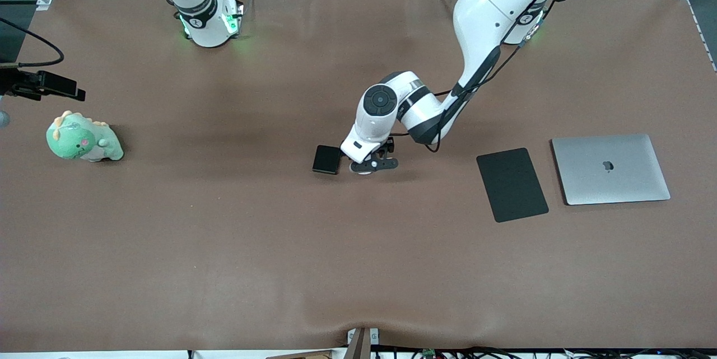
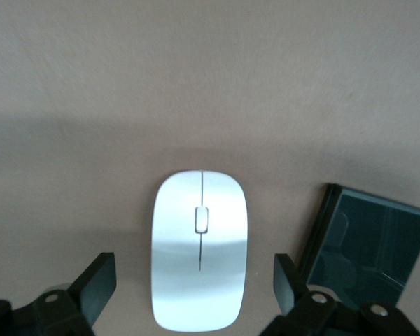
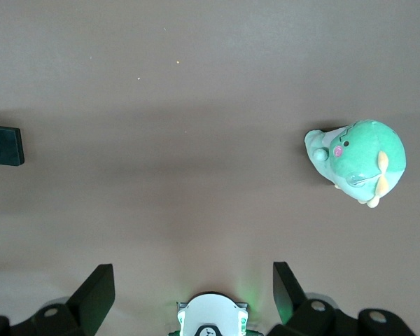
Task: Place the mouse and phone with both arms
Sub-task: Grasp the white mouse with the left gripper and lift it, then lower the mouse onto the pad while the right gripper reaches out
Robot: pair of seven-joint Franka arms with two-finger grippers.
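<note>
Lowest in the front view, right of centre, a matte black mouse pad (image 1: 511,184) lies on the brown table (image 1: 224,269), with a closed silver laptop (image 1: 610,168) beside it toward the left arm's end.

A little higher, near the middle of the frame, the left gripper (image 1: 367,167) is down low over the mouse (image 2: 199,248). From the front the mouse is almost wholly covered by the wrist; in the left wrist view it sits between the two fingers (image 2: 98,283), which stand wide apart with a clear gap on each side. Nothing is held yet. The phone (image 1: 327,159) lies just beside the mouse, toward the right arm's end of the table, its glossy face showing at the lower right of the left wrist view.

At the mid-left of the front frame sits a green plush dinosaur (image 1: 83,138), well apart from the rest.

The right arm waits, folded up over its green-lit base at the top of the frame. The right gripper (image 3: 189,294) is seen at the far left edge of the front view, wide open and empty.

The step in hand looks like the grasp of the mouse. The next move likely calls for lowering slightly and closing squarely on the mouse's long sides without nudging the phone, then carrying it toward the pad.
</note>
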